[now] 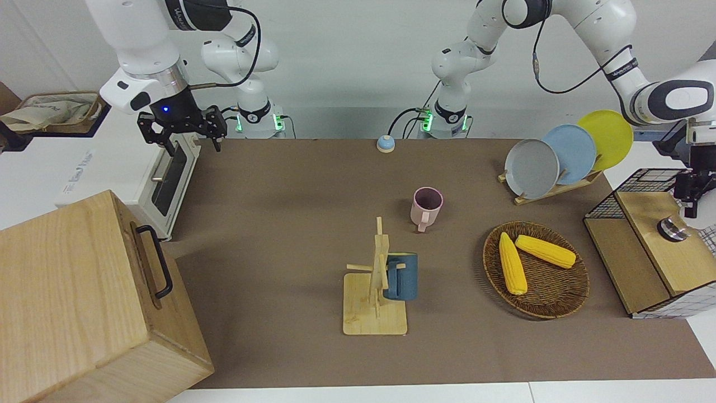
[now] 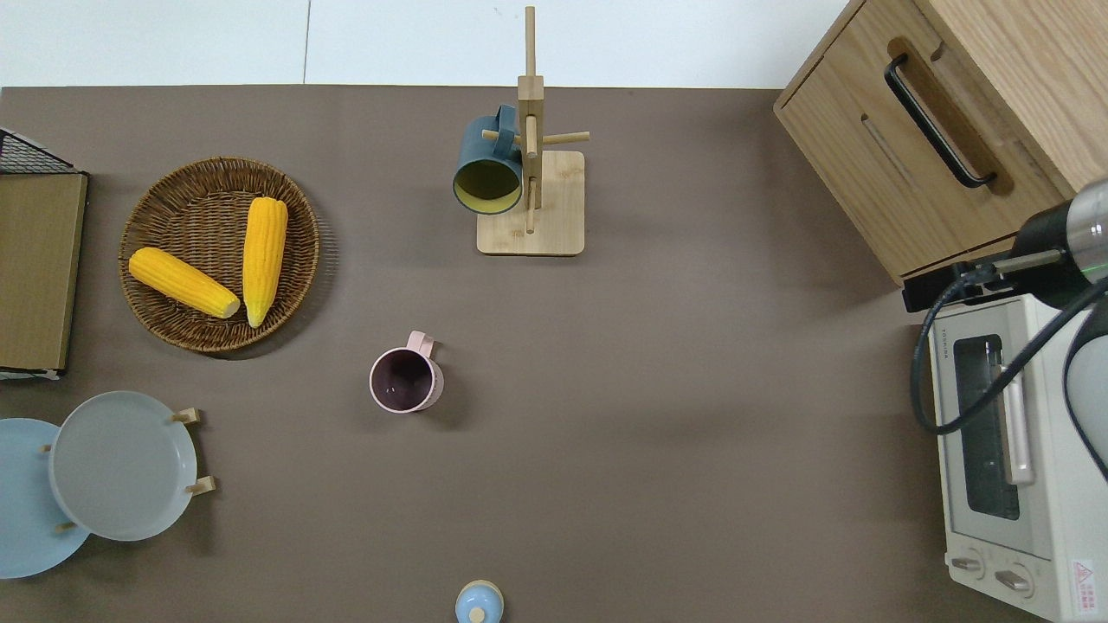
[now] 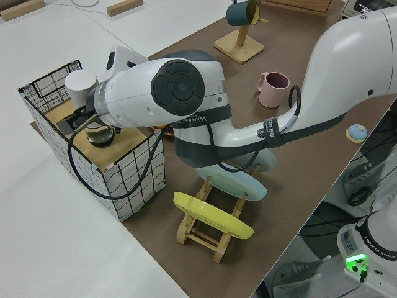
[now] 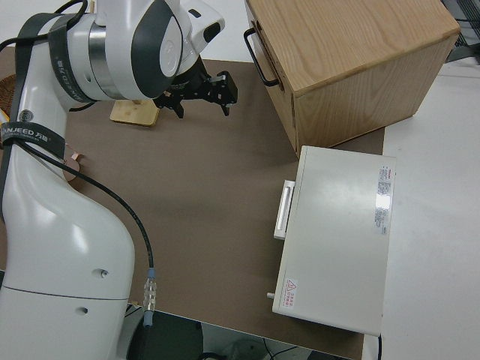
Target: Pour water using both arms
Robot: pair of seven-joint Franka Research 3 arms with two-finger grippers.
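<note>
1. Right gripper (image 1: 183, 136), upper left of the front view, jaws wide and empty; left gripper (image 1: 692, 193) at the right edge, we can't tell its opening
2. Pink mug (image 1: 426, 207) mid-frame, blue mug (image 1: 401, 276) hanging on the rack (image 1: 375, 299)
3. Risks we see: blue mug snagging its peg and tipping the rack; pink mug knocked by an off-centre grasp

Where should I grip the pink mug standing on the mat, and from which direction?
Probably the pink mug is best taken by its handle. It stands upright with its mouth open upward, and the handle juts out on the side farther from the robots, toward the mug tree. Come down from above with the fingers either side of the handle; nothing crowds it.
</note>
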